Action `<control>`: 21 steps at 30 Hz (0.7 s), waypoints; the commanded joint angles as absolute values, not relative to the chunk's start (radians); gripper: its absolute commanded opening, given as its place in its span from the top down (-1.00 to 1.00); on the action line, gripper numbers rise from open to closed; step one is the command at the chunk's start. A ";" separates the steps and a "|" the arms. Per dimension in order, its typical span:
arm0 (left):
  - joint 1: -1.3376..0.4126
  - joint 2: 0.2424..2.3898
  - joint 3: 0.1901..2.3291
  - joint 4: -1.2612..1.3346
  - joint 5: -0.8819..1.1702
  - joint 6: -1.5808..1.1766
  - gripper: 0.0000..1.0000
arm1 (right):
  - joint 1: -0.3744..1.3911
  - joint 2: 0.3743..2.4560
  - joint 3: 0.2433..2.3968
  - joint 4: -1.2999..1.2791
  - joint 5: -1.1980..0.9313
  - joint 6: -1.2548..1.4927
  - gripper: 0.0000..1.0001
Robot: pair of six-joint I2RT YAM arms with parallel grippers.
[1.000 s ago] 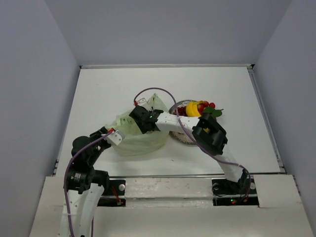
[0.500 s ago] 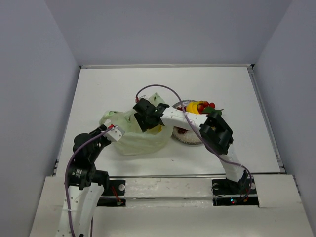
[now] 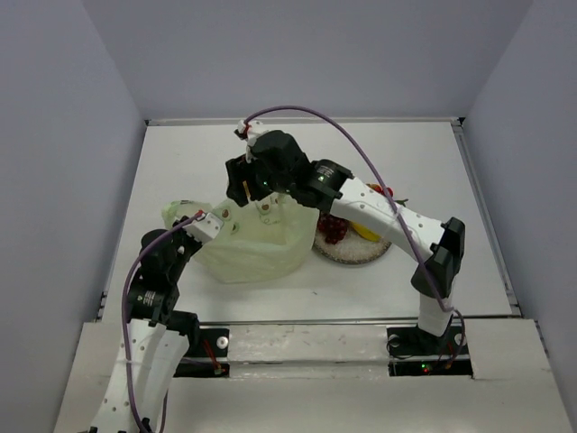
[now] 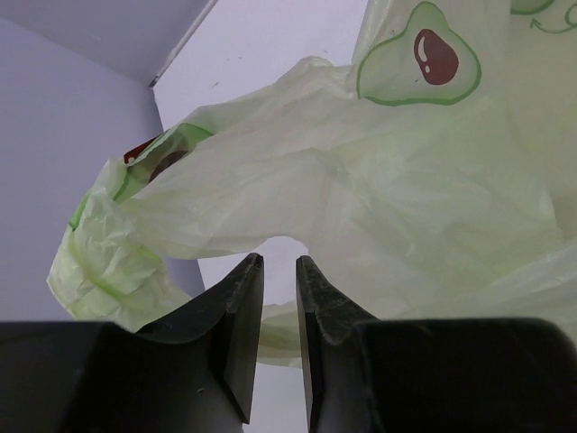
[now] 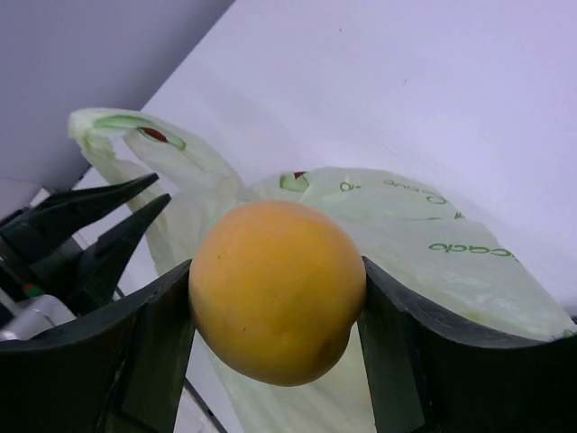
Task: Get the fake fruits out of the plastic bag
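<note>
My right gripper [image 3: 254, 187] [image 5: 275, 280] is shut on the round yellow-orange fruit [image 5: 275, 289] and holds it in the air above the pale yellow-green plastic bag [image 3: 257, 248] [image 5: 433, 262]. The bag, printed with avocados, also fills the left wrist view [image 4: 406, 198]. My left gripper [image 3: 216, 222] [image 4: 277, 262] is at the bag's left edge, its jaws a narrow gap apart with nothing between them. The grape bunch [image 3: 331, 230] and a banana [image 3: 365, 230] lie on the speckled plate [image 3: 356, 255]. The red berry bunch [image 3: 389, 191] peeks out behind my right arm.
The plate stands right beside the bag on the white table [image 3: 433, 180]. The left gripper's fingers [image 5: 90, 225] show at the middle left in the right wrist view, left of the held fruit. Grey walls enclose the table on three sides.
My right gripper has risen out of the bag and moved toward the far left with the yellow-orange fruit in it. My left gripper has shifted a little toward the far side, and the bag has spread leftward.
</note>
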State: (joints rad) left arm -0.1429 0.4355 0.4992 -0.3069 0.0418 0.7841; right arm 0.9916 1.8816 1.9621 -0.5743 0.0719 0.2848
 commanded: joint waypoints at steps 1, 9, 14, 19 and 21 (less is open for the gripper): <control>-0.144 0.434 0.502 -0.250 0.011 0.758 0.34 | 0.988 1.871 2.040 -0.511 -0.041 0.308 0.50; -0.144 0.443 0.482 -0.235 -0.109 0.753 0.34 | 0.734 1.631 1.894 -0.518 -0.023 0.473 0.50; -0.144 0.439 0.489 -0.212 -0.088 0.735 0.33 | 0.653 1.407 1.534 -0.699 0.236 0.534 0.56; -0.144 0.433 0.522 -0.227 0.029 0.732 0.32 | 0.653 1.324 1.216 -0.810 0.365 0.687 0.55; -0.144 0.416 0.528 -0.236 0.070 0.736 0.32 | 0.653 1.315 1.143 -0.810 0.417 0.732 0.55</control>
